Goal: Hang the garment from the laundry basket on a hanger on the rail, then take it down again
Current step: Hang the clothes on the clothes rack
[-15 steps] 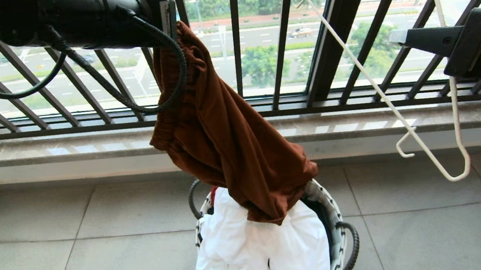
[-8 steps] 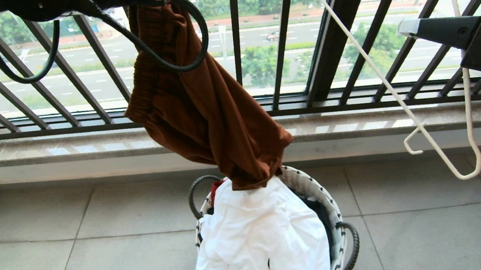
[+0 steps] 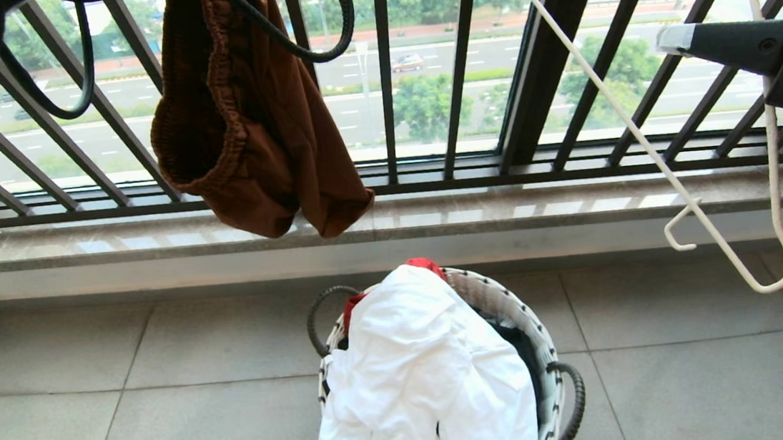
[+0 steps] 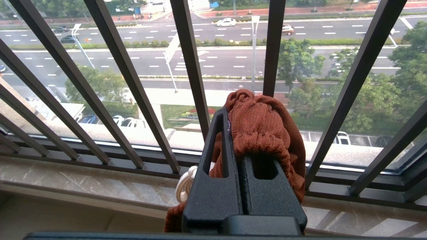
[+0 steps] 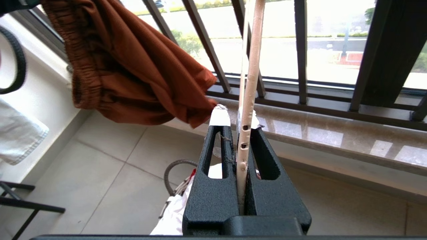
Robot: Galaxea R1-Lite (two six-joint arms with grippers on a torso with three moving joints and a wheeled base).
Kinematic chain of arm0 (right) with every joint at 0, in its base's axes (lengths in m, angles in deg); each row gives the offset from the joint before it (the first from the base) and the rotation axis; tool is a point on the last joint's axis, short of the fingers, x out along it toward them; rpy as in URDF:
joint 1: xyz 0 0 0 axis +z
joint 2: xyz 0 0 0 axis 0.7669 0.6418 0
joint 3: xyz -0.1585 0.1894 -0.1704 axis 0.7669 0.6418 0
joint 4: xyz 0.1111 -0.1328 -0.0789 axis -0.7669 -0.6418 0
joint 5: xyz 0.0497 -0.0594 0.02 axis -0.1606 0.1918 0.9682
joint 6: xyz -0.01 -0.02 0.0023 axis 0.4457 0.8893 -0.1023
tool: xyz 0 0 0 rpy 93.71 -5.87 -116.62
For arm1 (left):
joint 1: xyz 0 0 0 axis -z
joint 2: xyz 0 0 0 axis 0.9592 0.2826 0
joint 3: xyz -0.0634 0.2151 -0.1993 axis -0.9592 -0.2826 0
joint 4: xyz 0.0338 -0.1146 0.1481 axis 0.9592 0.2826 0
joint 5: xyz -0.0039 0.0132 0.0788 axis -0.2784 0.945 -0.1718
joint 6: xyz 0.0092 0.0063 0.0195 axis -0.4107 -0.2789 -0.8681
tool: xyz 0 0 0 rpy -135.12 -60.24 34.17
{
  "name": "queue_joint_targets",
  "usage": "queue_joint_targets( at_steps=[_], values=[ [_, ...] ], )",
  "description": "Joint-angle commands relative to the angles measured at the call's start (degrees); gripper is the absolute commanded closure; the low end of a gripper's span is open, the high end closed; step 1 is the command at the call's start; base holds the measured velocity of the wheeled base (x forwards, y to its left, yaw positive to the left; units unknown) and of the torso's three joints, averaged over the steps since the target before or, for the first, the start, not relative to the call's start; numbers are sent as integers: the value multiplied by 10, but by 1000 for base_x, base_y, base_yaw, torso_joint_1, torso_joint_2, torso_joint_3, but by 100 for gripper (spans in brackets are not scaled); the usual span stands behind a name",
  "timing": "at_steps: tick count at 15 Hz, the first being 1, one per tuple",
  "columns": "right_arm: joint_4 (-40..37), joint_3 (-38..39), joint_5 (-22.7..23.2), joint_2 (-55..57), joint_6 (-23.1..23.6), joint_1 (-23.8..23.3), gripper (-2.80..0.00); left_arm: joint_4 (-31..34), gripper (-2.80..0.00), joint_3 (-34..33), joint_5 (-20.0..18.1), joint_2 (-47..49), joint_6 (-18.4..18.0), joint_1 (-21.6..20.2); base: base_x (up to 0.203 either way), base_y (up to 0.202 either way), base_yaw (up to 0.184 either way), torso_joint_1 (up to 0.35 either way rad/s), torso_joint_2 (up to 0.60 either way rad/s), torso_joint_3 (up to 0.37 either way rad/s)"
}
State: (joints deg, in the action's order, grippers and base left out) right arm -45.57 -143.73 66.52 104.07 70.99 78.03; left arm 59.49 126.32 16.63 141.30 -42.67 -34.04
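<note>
Presently | shorts (image 3: 245, 112) pinched at waistband by left gripper (image 4: 238, 133), held clear above basket (image 3: 516, 323) | hanger (image 3: 688, 170) clamped in right gripper (image 5: 238, 125), kept ready for threading.

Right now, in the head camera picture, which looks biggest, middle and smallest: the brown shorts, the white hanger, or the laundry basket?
1. Laundry basket, heaped with white cloth, looks biggest.
2. Brown shorts look somewhat smaller, but their top is cut off.
3. White hanger: longest, thinnest.

It hangs nearer the camera, so this ranking is unsure.
</note>
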Motion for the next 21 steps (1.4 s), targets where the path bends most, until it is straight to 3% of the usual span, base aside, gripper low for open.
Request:
queue_joint_targets(
  at_steps=[1, 5, 8, 11, 13, 18, 21],
  values=[
    [-9, 1, 0, -6, 0, 15, 0, -2, 0, 0, 12, 14, -3, 2, 0, 0, 0, 0, 0, 0],
    [-12, 0, 0, -10, 0, 18, 0, -4, 0, 1, 5, 9, -36, 8, 0, 0, 0, 0, 0, 0],
    [-22, 0, 0, -24, 0, 21, 0, 12, 0, 0, 5, 4, -38, 36, 0, 0, 0, 0, 0, 0],
    [-40, 0, 1, -30, 0, 44, 0, 55, 0, 0, 58, 25, -36, 60, 0, 0, 0, 0, 0, 0],
    [-50, 1, 2, -32, 0, 52, 0, 56, 0, 0, 67, 44, -36, 63, 0, 0, 0, 0, 0, 0],
    [-129, 1, 8, -35, 5, 118, 0, 55, 0, 1, 69, 93, -34, 55, 0, 0, 0, 0, 0, 0],
    [-190, 0, 7, -28, 34, 137, 0, 52, 0, 0, 68, 96, -32, 48, 0, 0, 0, 0, 0, 0]
  ],
)
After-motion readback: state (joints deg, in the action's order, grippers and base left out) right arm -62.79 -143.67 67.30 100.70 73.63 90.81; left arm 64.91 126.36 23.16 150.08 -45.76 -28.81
